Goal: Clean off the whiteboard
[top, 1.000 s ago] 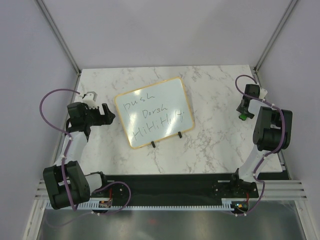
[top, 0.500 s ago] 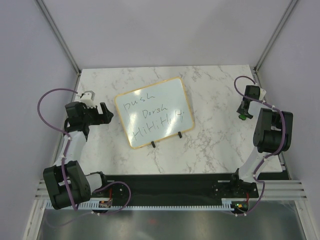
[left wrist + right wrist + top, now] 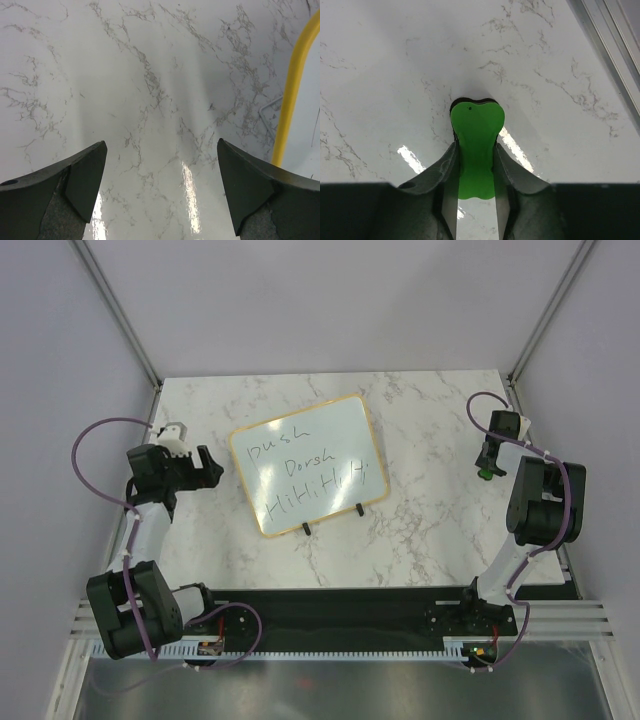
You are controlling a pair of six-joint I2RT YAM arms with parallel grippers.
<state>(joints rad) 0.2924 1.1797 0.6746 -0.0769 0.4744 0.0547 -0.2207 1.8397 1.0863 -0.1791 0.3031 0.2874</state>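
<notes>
The whiteboard (image 3: 308,463) lies tilted at the middle of the marble table, tan-framed, with black handwriting on it and two black feet at its near edge. Its yellowish frame edge shows at the right of the left wrist view (image 3: 291,85). My left gripper (image 3: 213,469) is open and empty, just left of the board; in the left wrist view (image 3: 161,165) only bare marble lies between its fingers. My right gripper (image 3: 487,470) is at the table's right edge, shut on a green eraser (image 3: 476,145) with a black underside, held low over the marble.
The marble table (image 3: 420,500) is bounded by grey walls and metal frame posts. A metal rail (image 3: 615,45) runs along the right edge beside my right gripper. Black base rails cross the near edge (image 3: 340,610).
My left gripper has drawn back a little to the left, away from the board. The right gripper has stayed about where it was. The board has not moved.
</notes>
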